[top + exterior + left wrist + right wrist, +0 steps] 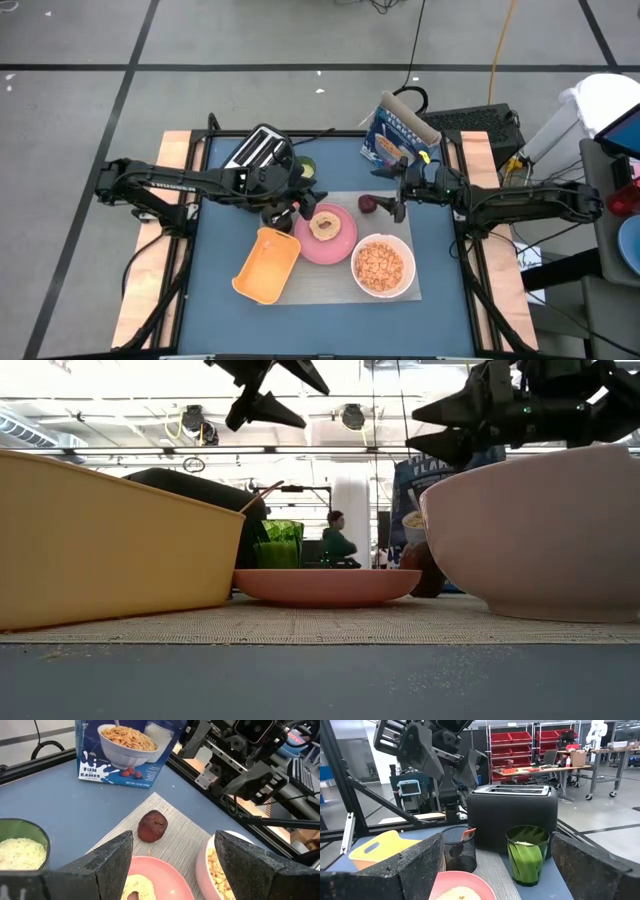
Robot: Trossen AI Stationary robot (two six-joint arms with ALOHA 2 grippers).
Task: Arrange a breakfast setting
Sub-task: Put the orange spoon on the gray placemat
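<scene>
On the grey mat (330,285) stand a pink plate (335,245) bearing a toasted bagel (325,225) and a white bowl (383,266) full of tan cereal. A dark-red fruit (152,825) lies on the mat's far part. My left gripper (290,215) hangs open above the plate's left rim, with nothing between its fingers (117,855). Over the mat's far right corner my right gripper (398,205) is also open and bare, right of the fruit and raised well above the table (440,425).
A yellow tray (267,265) lies on the mat's left end, beside the plate. The black toaster (512,817), a green cup (526,852) and a black mesh cup (457,847) stand at the far left. A blue cereal box (398,135) stands at the far right.
</scene>
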